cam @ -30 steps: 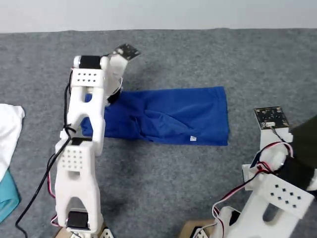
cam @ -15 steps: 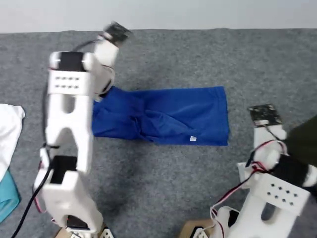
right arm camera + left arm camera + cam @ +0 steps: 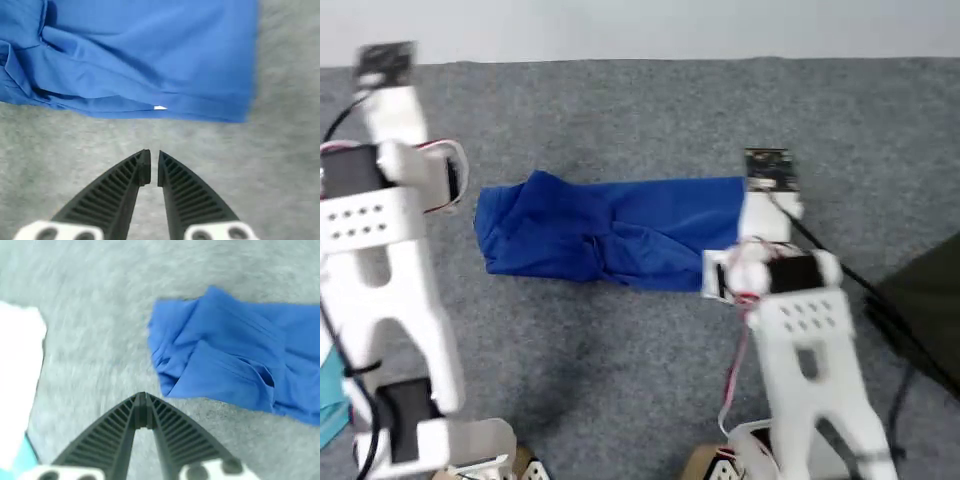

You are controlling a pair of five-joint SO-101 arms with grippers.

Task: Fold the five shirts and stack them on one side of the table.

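White shirt [image 3: 17, 380]: lies on the grey table [image 3: 620, 380], well apart from the blue shirt's bunched end.

Left arm [image 3: 380, 250]: stands beyond that same bunched end, upper link upright, wrist raised. Left gripper [image 3: 145, 402]: jaws pressed together at the tips, nothing between them, above bare table just short of the blue shirt's bunched corner.

Blue shirt [image 3: 610, 235]: lies flat on the table, long axis running side to side in the high view. One end is bunched and wrinkled and faces the left arm. The other end is a straight edge.

Right arm [image 3: 790, 300]: wrist over the straight end. Right gripper [image 3: 151, 160]: jaws a thin slit apart, empty, just off the blue shirt's near long edge, close to a small white tag [image 3: 160, 107].

Dark cloth [image 3: 920, 300]: past the straight end.
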